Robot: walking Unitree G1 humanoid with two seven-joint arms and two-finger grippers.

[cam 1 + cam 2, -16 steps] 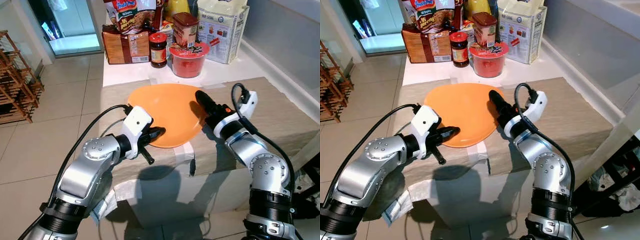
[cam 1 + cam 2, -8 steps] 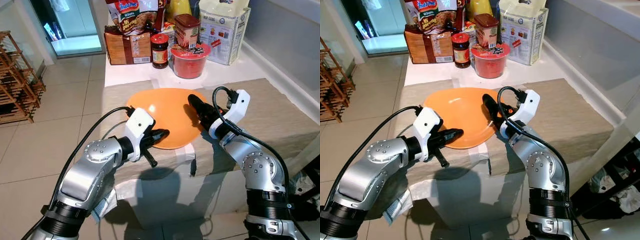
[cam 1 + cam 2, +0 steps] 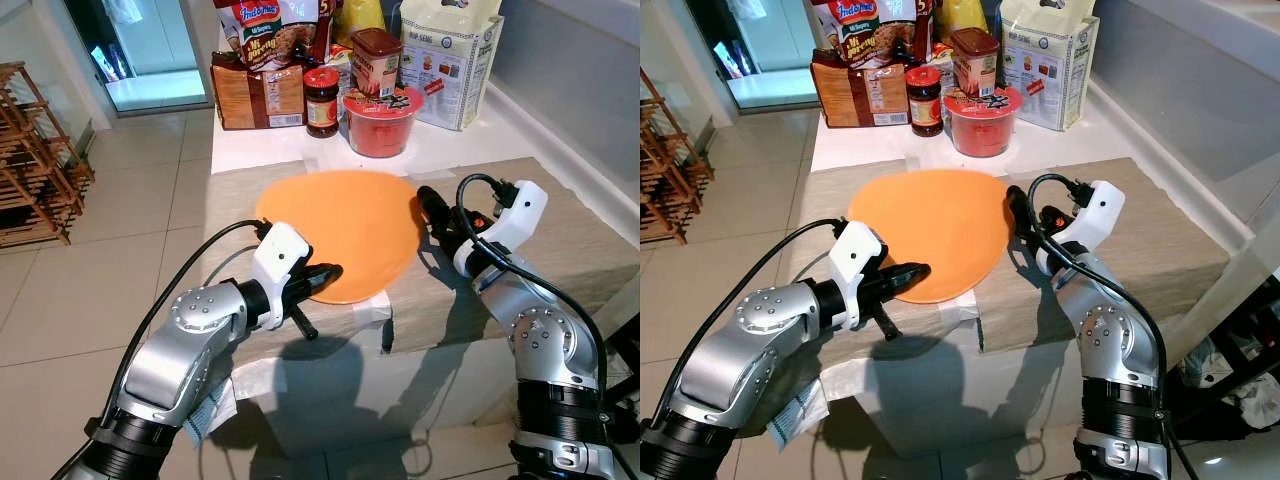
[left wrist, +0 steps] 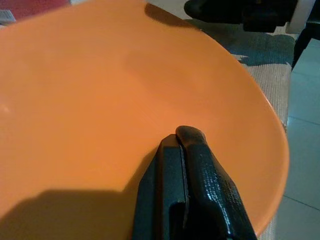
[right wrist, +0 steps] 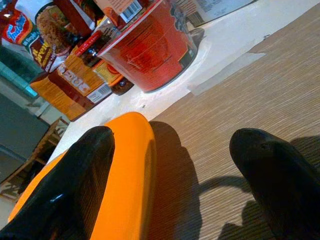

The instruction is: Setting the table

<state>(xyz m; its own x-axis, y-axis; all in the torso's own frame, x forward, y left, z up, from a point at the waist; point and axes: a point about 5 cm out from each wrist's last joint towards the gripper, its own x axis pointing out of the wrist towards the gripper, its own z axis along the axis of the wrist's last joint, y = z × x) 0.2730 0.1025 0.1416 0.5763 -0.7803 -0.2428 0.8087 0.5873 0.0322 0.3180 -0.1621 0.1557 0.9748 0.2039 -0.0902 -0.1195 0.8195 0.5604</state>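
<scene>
One tabletop (image 3: pixel 560 240) with a woven mat, one orange plate (image 3: pixel 340 225) lying on it. Two tools: left tool (image 3: pixel 325 277) shut over the plate's near part, right tool (image 3: pixel 1018 208) spread open at its right rim.

Noodle packet (image 3: pixel 272 25) cut off at the top edge, flour bag (image 3: pixel 447 55) likewise (labels mostly unreadable)

We saw uneven, lamp-like light and sharp head views. The arms threw hard shadows onto the desk (image 3: pixel 560 240) front and floor (image 3: pixel 60 300). Close up, the left claw (image 4: pixel 186 137) looked soft; edges bowed slightly.
</scene>
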